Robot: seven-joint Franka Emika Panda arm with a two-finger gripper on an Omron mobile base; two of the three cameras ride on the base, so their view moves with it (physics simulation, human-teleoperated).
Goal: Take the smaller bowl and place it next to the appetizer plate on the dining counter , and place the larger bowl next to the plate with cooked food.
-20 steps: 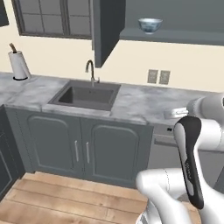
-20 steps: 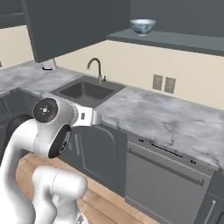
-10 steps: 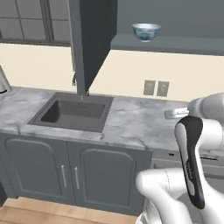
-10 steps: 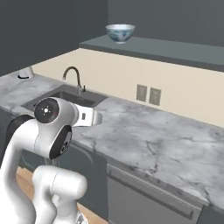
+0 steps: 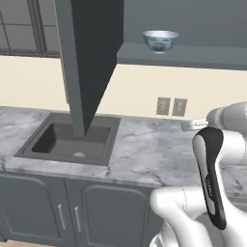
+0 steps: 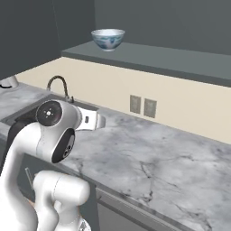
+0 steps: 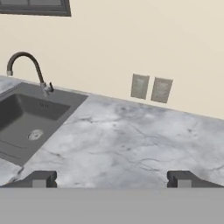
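A: Where is the smaller bowl (image 5: 160, 40)?

B: Up on the grey shelf (image 6: 180, 59) above the marble desk (image 5: 149, 154), upright, near the shelf's end beside the dark cabinet (image 5: 91, 58). It is well above the tool (image 7: 111, 178), whose two tips stand wide apart with nothing between them, looking across the desk toward the wall outlets (image 7: 151, 88).

A: How should the reach go?

B: I'd judge the arm must rise a good way first, then come in level with the bowl's rim, one finger inside and one outside the wall. The shelf sits under more cabinetry, so headroom looks tight; approach from the front, not from overhead. Keep clear of the faucet (image 7: 30, 70) and sink (image 5: 72, 140) on the way.

A: Any writing or brand marks?

B: None readable. The bowl carries a blue painted pattern, no lettering.
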